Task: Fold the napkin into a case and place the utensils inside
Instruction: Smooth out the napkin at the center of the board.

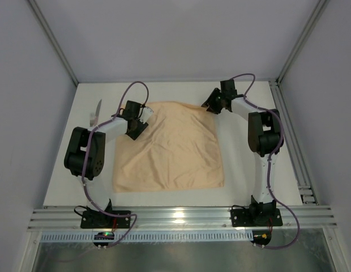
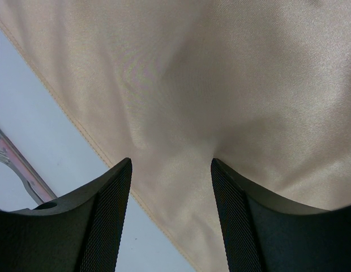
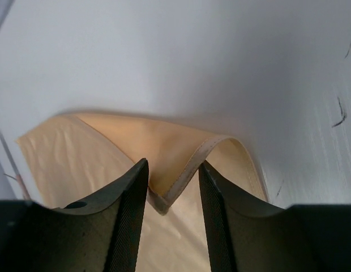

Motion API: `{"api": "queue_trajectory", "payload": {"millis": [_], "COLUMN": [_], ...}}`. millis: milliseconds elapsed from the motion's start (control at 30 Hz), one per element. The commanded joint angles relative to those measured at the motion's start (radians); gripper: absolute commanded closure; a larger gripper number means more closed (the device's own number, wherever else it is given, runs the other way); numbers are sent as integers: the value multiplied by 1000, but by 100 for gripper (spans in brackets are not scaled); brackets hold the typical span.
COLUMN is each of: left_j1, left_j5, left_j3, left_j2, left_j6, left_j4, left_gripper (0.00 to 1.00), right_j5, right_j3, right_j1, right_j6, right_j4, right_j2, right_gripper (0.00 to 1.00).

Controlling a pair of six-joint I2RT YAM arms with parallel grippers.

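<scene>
Showing plain peach-orange napkin point(image 1: 175, 147) lying on white table point(image 1: 239, 165); silver-grey and pale pinkish utensils point(image 1: 97, 110); black arms point(image 1: 85, 153) trailing purple cables point(image 1: 136, 85).

The napkin point(image 1: 172, 147) lies spread, slightly rumpled, at the centre of the desk point(image 1: 164, 90). The left end effector point(image 1: 137, 129) sits at its far-left corner and the right end effector point(image 1: 212, 102) at its far-right corner. Utensils lie near the desk's far-left edge, apart from the napkin.

We see the napkin point(image 1: 175, 147) spread open on the desk point(image 1: 238, 147), peach-orange and lightly rumpled, its far right corner curled up into a fold. The utensils lie apart beyond the far left corner, silver blade pointing away.
</scene>
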Motion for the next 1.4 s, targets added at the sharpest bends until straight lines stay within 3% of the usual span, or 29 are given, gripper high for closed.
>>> {"api": "queue_trajectory", "payload": {"millis": [0,100,233,333,500,700,800,933,1167,1367], "left_j1": [3,3,3,5,11,11,13,14,22,22], "left_j5": [30,30,45,60,106,145,116,49,36,154], "left_j3": [0,0,2,3,22,13,-59,-208,-438,-474], "left_j2": [26,29,17,-24,-122,-362,-504,-620,-748,-988], "left_j6": [-3,3,2,-6,-14,37,77,95,59,176], "left_j4": [29,30,27,17,-42,-239,-354,-434,-387,-638], "left_gripper": [39,39,38,35,29,24,23,25,31,33], "right_j5": [-65,-36,-30,-19,78,281,284,301,367,383], "right_j3": [30,75,254,341,281,-85,-429,-694,-889,-978], "right_j1": [-16,-19,-39,-48,-46,18,53,122,254,320], "right_j6": [117,140,157,84,-82,-312,-320,-273,-199,-120], "right_j4": [125,133,40,-43,-124,-220,-226,-223,-319,-411], "right_j2": [-6,14,115,161,18,-348,-564,-762,-911,-1092], "right_gripper": [55,53,53,53,49,41,39,39,39,39]}}
